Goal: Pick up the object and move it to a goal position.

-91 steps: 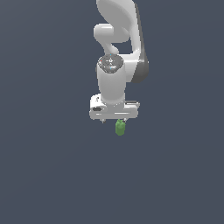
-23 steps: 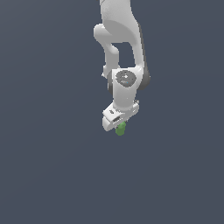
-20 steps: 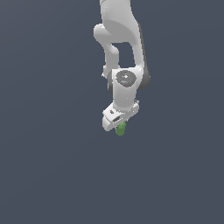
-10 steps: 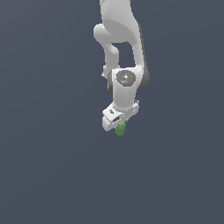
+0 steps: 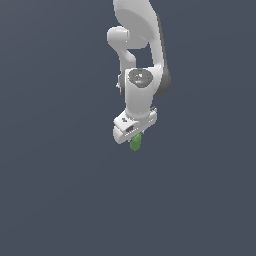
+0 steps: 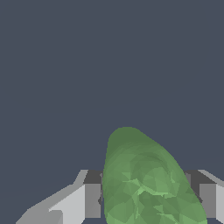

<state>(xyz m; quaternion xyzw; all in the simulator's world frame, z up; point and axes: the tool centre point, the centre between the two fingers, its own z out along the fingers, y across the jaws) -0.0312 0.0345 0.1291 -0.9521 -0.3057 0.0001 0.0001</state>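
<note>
Centrally, the claw (image 5: 134,136) is closed on the green object (image 5: 135,143), whose rounded lower end protrudes beneath the white claw body in the exterior view. Seen from the wrist view, the object (image 6: 144,183) fills the space between the two grey fingers (image 6: 92,194), one on each side of it. Above the claw, the white arm (image 5: 142,60) rises out of frame against a uniform dark grey-blue background.

No readable text, no labels, no brands, no numbers, no signs in either view
</note>
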